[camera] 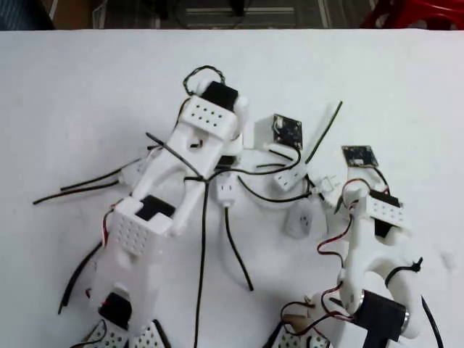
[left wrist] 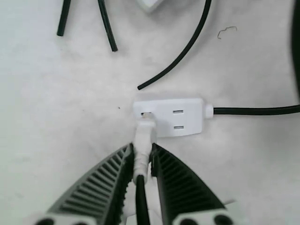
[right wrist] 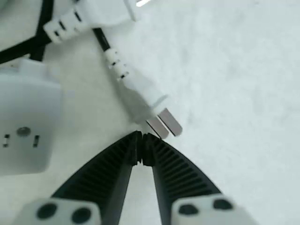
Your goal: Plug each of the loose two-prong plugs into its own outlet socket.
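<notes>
My left gripper (left wrist: 142,157) is shut on a white two-prong plug (left wrist: 144,133) by its body. The plug's prongs meet the end socket of a white outlet strip (left wrist: 178,117), whose other socket stands free. In the high view the left gripper (camera: 293,176) hangs over the tangle at the table's middle. My right gripper (right wrist: 141,140) is shut on nothing. Its tips sit just short of the prongs of a loose white plug (right wrist: 140,91) lying flat. A white outlet block (right wrist: 26,122) lies beside it, also seen from above as the outlet block (camera: 299,217). The right gripper (camera: 332,192) is beside that block.
A second loose plug (right wrist: 93,16) lies beyond the first. Black cables (camera: 203,254) cross the table between the arms, and more cable ends (left wrist: 105,23) lie past the strip. A thin green wire (camera: 324,130) lies at the back. The far table edge (camera: 232,30) is well away.
</notes>
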You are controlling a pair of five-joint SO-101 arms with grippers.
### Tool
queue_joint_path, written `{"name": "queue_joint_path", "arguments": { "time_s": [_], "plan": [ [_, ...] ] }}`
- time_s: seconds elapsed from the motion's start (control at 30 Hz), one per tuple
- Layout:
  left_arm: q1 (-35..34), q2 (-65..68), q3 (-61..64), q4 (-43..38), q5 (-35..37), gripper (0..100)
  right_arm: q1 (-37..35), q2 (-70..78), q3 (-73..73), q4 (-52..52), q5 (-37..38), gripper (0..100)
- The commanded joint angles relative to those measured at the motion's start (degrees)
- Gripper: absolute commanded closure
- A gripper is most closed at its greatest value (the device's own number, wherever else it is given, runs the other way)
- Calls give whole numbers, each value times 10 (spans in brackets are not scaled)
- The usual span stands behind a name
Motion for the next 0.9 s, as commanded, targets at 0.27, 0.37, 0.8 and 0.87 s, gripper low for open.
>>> {"name": "queue_joint_path", "arguments": {
  "time_s": [0.27, 0.37, 0.8, 0.87],
  "plan": [
    [-18, 73, -9, 11, -16, 976, 50, -16, 3, -45, -33, 974],
    [-16, 80, -9, 11, -16, 976, 50, -16, 3, -47, -38, 974],
    [40, 76, -10, 18, -16, 976, 49, -16, 4, -54, -40, 974],
    [51, 76, -10, 18, -14, 976, 49, -16, 4, -54, -40, 974]
  ]
}}
